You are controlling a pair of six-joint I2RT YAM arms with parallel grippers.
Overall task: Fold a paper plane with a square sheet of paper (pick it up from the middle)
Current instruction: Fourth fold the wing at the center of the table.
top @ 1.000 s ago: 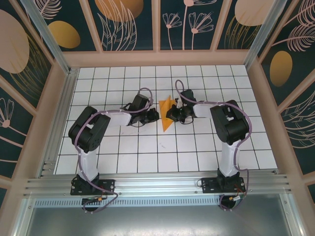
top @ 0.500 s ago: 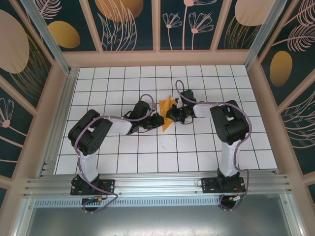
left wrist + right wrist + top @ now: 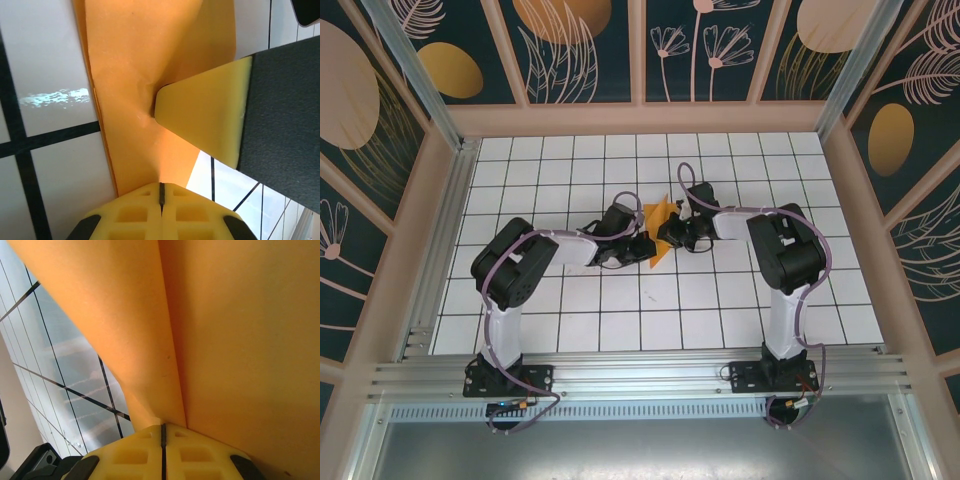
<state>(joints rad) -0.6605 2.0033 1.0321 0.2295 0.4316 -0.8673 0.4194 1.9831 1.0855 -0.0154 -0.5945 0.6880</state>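
The square sheet of paper lies mid-table as orange paper folded into a narrow pointed shape, with one flap standing up. My left gripper is shut at its left edge. In the left wrist view its tips pinch the paper between them. My right gripper is shut on the paper from the right. A crease in the paper runs straight into its closed seam. One right finger dimples the sheet.
The white tiled table is boxed in by wooden walls on three sides. An aluminium rail carrying both arm bases runs along the near edge. Open tiles lie in front of the paper and to both sides.
My left gripper, slightly open at first, slid right across the tiles until its tips met the paper's left edge. The right gripper and the paper stayed put.
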